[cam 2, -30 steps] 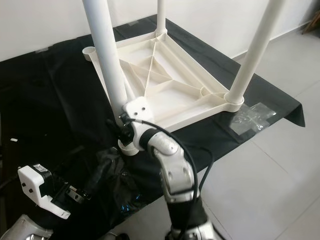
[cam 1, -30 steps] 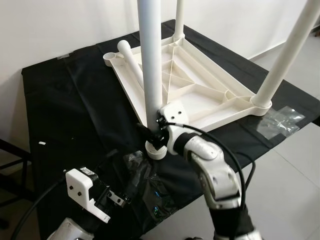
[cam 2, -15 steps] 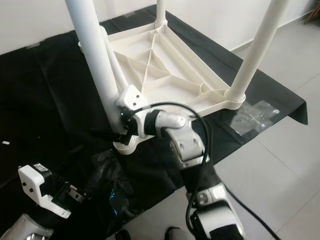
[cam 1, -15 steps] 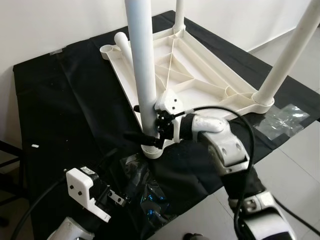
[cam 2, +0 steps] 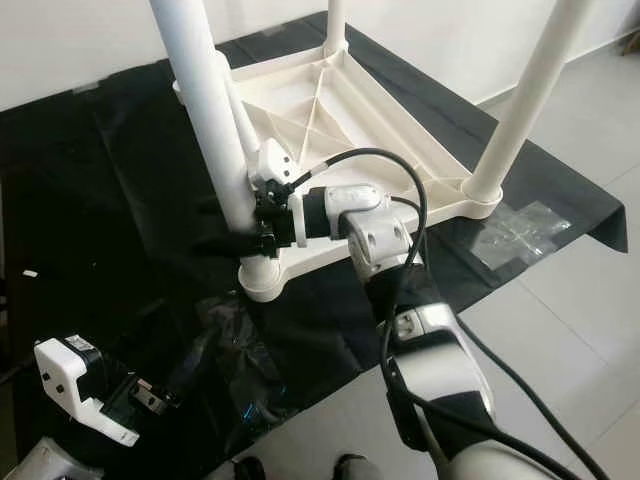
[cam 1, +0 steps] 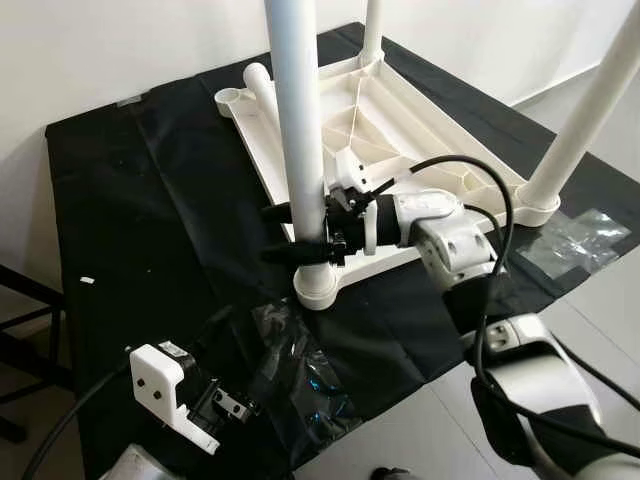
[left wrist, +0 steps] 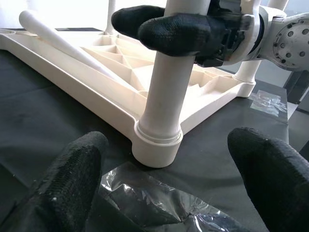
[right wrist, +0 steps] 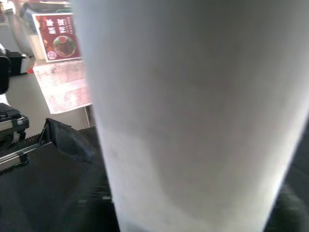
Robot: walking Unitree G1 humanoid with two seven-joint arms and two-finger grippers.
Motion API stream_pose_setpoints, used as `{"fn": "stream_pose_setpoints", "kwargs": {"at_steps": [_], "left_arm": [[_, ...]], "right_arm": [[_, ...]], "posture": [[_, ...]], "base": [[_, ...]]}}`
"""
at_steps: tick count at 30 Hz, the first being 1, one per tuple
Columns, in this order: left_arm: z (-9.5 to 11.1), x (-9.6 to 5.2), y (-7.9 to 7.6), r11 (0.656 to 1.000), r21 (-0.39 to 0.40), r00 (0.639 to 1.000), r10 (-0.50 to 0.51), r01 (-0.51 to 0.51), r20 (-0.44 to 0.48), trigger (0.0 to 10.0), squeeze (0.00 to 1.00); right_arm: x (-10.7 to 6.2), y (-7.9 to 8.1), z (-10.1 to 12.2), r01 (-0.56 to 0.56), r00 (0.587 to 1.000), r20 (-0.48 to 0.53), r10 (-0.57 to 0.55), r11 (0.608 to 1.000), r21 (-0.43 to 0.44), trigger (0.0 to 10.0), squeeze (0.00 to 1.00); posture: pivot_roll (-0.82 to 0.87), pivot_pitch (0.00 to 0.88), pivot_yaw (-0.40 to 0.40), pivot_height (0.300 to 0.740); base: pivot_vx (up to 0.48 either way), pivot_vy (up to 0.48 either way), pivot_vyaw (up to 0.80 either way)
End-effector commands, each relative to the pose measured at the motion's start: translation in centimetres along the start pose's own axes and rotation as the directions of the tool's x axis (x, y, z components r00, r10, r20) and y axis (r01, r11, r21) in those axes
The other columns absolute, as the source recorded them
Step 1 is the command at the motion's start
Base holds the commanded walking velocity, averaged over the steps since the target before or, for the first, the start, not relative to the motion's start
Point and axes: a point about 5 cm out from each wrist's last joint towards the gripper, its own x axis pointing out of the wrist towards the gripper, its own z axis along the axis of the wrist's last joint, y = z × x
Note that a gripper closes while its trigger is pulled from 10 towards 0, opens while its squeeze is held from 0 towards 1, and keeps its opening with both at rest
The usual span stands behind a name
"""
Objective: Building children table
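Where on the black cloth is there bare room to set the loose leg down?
Bare black cloth lies on the robot's left of the upturned tabletop, back to the wall. It is crowded at the near corner: right gripper on the upright leg, crumpled plastic wrap, left gripper.

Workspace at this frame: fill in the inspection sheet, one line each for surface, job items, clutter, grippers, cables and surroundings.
Surface: black cloth over a low table.
Job items: white tabletop lies upside down; near leg stands upright in its corner socket; two more legs stand in corners; a loose leg lies on the underside by the empty socket.
Clutter: crumpled clear plastic bag near the front edge; another plastic sheet at the robot's right.
Grippers: right gripper has its fingers either side of the near leg; left gripper open, low, holding nothing.
Cables: black cable loops over the right arm.
Surroundings: white wall, tiled floor.
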Motion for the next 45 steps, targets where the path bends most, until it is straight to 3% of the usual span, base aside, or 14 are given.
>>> {"fn": "stream_pose_setpoints", "kwargs": {"at_steps": [1,13,14,17,20,24,31,32,33,34,37,38,43,45], "left_arm": [[0.1,-0.2,-0.2,1.000,0.002,1.000,-0.006,0.006,-0.009,10.0,0.00],[0.0,-0.1,-0.1,1.000,-0.001,1.000,-0.004,0.004,-0.004,10.0,0.00],[0.0,-0.1,-0.1,1.000,-0.001,1.000,-0.004,0.004,-0.004,10.0,0.00],[-0.1,-0.1,0.2,1.000,0.001,1.000,-0.009,0.009,-0.005,10.0,0.00],[-0.1,-0.1,0.2,1.000,0.001,1.000,-0.011,0.011,-0.006,10.0,0.00],[-0.3,0.0,0.5,1.000,0.000,1.000,-0.012,0.012,-0.013,10.0,0.00],[-0.2,0.0,0.7,1.000,0.008,1.000,0.001,-0.001,-0.009,10.0,0.00],[-0.2,0.0,0.7,1.000,0.009,1.000,0.001,-0.001,-0.009,10.0,0.00],[-0.2,0.0,0.7,1.000,0.009,1.000,0.001,-0.001,-0.009,10.0,0.00],[-0.2,0.0,0.7,1.000,0.008,1.000,-0.001,0.001,-0.009,10.0,0.00],[-0.3,0.1,0.7,1.000,0.005,1.000,-0.006,0.006,-0.009,10.0,0.00],[-0.3,0.1,0.6,1.000,0.004,1.000,-0.007,0.007,-0.009,10.0,0.00],[-0.3,0.1,0.6,1.000,0.003,1.000,-0.008,0.008,-0.008,10.0,0.00],[-0.3,0.2,0.4,1.000,0.002,1.000,-0.008,0.008,-0.005,10.0,0.00]], "right_arm": [[0.1,-0.1,0.3,-0.024,1.000,0.017,0.024,1.000,-0.014,0.0,0.00],[-1.6,-0.3,-0.1,0.292,0.955,0.053,-0.291,0.956,-0.015,0.0,0.00],[-1.5,0.3,-1.0,0.412,0.910,0.042,-0.413,0.911,0.033,0.0,0.00],[0.5,6.4,-6.6,0.829,0.559,-0.183,-0.808,0.550,0.106,0.0,0.00],[0.9,7.9,-7.1,0.865,0.501,-0.214,-0.839,0.492,0.094,0.0,0.00],[2.3,8.0,-6.7,0.830,0.558,-0.195,-0.807,0.549,0.100,0.0,0.00],[2.4,7.5,-6.1,0.836,0.548,-0.198,-0.813,0.540,0.096,0.0,0.00],[2.4,7.5,-6.0,0.839,0.543,-0.201,-0.816,0.536,0.090,3.1,0.00],[2.4,7.5,-6.0,0.839,0.543,-0.201,-0.816,0.536,0.090,3.1,0.00],[2.3,7.2,-5.8,0.840,0.541,-0.196,-0.818,0.536,0.080,10.0,0.00],[2.5,7.1,-5.0,0.821,0.570,-0.163,-0.805,0.566,0.075,10.0,0.00],[2.5,6.6,-4.5,0.793,0.609,-0.130,-0.782,0.603,0.090,10.0,1.00],[2.4,5.7,-3.5,0.741,0.670,-0.066,-0.739,0.663,0.101,10.0,1.00],[1.8,4.4,-1.7,0.558,0.827,0.036,-0.561,0.827,0.064,10.0,1.00]], "posture": [[0.02,0.213,0.057,0.740],[-0.01,0.210,0.046,0.740],[-0.01,0.206,0.039,0.740],[-0.01,0.201,0.050,0.740],[-0.02,0.200,0.053,0.740],[-0.02,0.182,0.054,0.740],[-0.02,0.184,0.052,0.740],[-0.02,0.184,0.052,0.740],[-0.02,0.184,0.052,0.740],[-0.02,0.184,0.052,0.740],[-0.02,0.184,0.052,0.740],[-0.02,0.185,0.050,0.740],[-0.02,0.185,0.048,0.740],[-0.01,0.189,0.040,0.740]], "base": [[0.000,0.000,0.00],[0.000,0.000,0.00],[0.000,0.000,0.00],[0.000,0.000,0.00],[0.000,0.000,0.00],[0.000,0.000,0.00],[0.000,0.000,0.00],[0.000,0.000,0.00],[0.000,0.000,0.00],[0.000,0.000,0.00],[0.000,0.000,0.00],[0.000,0.000,0.00],[0.000,0.000,0.00],[0.000,0.000,0.00]]}}
